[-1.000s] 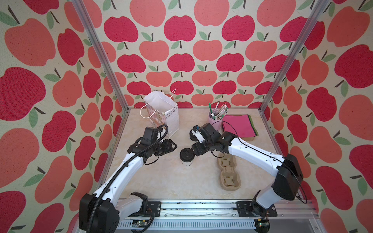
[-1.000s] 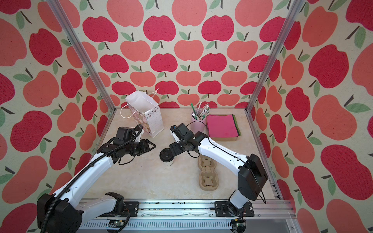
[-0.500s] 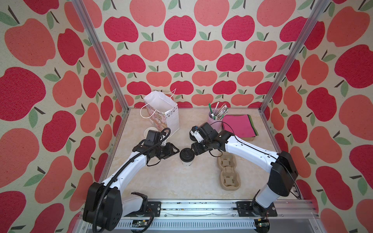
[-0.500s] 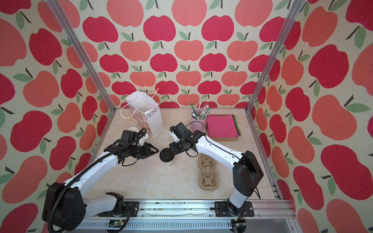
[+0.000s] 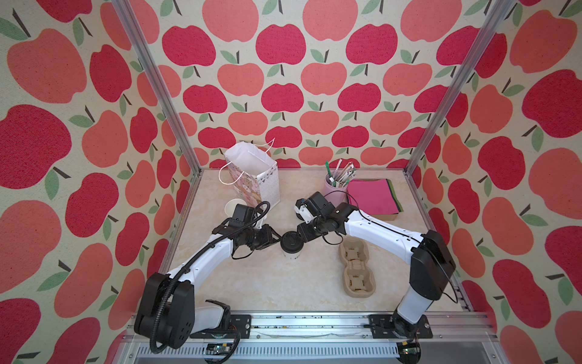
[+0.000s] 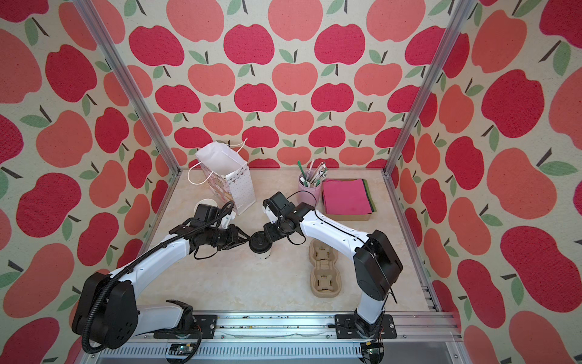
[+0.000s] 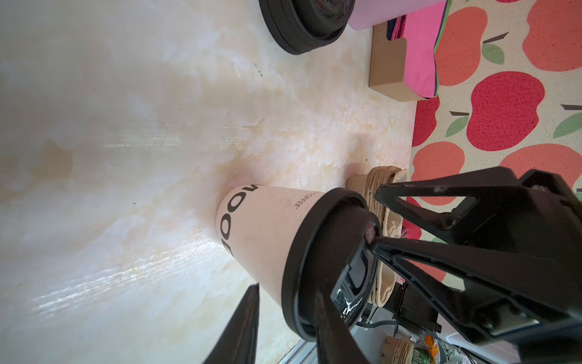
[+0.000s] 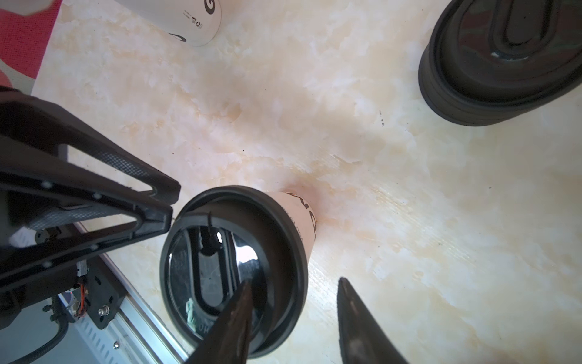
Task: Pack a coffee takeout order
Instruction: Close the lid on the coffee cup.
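I'd judge the cup (image 5: 293,254) light and crushable, its lid (image 5: 290,241) stiffer (rim the safer hold). Both left gripper (image 7: 288,293) and right gripper (image 8: 294,283) stand half-narrowed astride that rim; cannot tell if gripping

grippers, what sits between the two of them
The lidded cup stands between the left gripper and the right gripper, seen in both top views.

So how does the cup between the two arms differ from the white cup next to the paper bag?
The lidded cup wears a black lid; the open cup has a bare rim. The lidded cup stands mid-table; the open cup stands farther back, beside the bag, partly hidden by the left arm. Both are white, upright, with black print.
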`<action>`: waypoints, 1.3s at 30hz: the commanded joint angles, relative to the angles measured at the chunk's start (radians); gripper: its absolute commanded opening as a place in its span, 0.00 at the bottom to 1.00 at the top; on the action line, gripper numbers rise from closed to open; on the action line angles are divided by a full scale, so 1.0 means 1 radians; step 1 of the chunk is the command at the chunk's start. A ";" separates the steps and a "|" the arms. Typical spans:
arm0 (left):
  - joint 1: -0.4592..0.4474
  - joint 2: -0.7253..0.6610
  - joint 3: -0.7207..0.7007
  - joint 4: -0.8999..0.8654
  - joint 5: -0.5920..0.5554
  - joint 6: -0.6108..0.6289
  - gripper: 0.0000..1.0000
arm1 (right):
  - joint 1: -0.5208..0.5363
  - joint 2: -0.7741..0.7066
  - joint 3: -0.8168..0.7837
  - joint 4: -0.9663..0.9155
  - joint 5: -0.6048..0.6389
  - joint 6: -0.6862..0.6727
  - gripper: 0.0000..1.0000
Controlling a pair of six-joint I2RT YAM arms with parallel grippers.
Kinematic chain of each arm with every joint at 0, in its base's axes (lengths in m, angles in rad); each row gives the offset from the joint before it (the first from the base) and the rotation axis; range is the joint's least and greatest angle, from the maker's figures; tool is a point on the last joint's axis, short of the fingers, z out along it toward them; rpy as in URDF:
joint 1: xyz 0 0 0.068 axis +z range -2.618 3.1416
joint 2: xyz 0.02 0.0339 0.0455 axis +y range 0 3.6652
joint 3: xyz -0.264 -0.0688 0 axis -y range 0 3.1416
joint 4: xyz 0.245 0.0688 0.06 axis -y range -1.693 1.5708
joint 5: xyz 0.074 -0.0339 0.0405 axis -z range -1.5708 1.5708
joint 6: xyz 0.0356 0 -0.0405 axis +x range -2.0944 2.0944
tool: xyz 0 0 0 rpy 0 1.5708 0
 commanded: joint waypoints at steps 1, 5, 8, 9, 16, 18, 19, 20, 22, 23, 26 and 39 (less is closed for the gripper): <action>-0.009 0.019 -0.011 0.009 0.012 0.001 0.32 | -0.005 0.029 0.012 -0.020 -0.016 0.019 0.44; -0.013 0.050 0.001 -0.032 -0.009 0.017 0.29 | -0.005 0.033 -0.005 -0.020 -0.022 0.020 0.43; -0.019 0.064 0.013 -0.073 -0.040 0.035 0.27 | -0.005 0.029 -0.024 -0.022 -0.022 0.017 0.42; -0.022 0.066 0.015 -0.086 -0.051 0.042 0.27 | -0.005 0.030 -0.032 -0.025 -0.021 0.016 0.42; -0.041 0.073 0.012 -0.131 -0.112 0.056 0.25 | 0.003 0.025 -0.078 -0.039 -0.008 0.011 0.41; -0.049 0.077 0.011 -0.147 -0.134 0.060 0.25 | 0.007 0.025 -0.088 -0.040 -0.005 0.011 0.40; -0.053 0.080 0.009 -0.156 -0.144 0.062 0.24 | 0.009 0.025 -0.096 -0.042 -0.003 0.011 0.40; -0.058 0.081 0.008 -0.164 -0.154 0.065 0.24 | 0.009 0.025 -0.103 -0.043 -0.004 0.013 0.40; -0.063 0.082 0.005 -0.177 -0.166 0.069 0.24 | 0.012 0.025 -0.116 -0.044 -0.002 0.014 0.40; -0.066 0.082 0.003 -0.179 -0.170 0.070 0.24 | 0.013 0.025 -0.121 -0.044 0.000 0.015 0.40; -0.069 0.077 -0.004 -0.180 -0.176 0.067 0.24 | 0.015 0.026 -0.138 -0.047 0.004 0.019 0.40; -0.044 -0.065 0.109 -0.225 -0.168 0.072 0.37 | 0.015 0.015 -0.044 -0.044 0.025 -0.016 0.42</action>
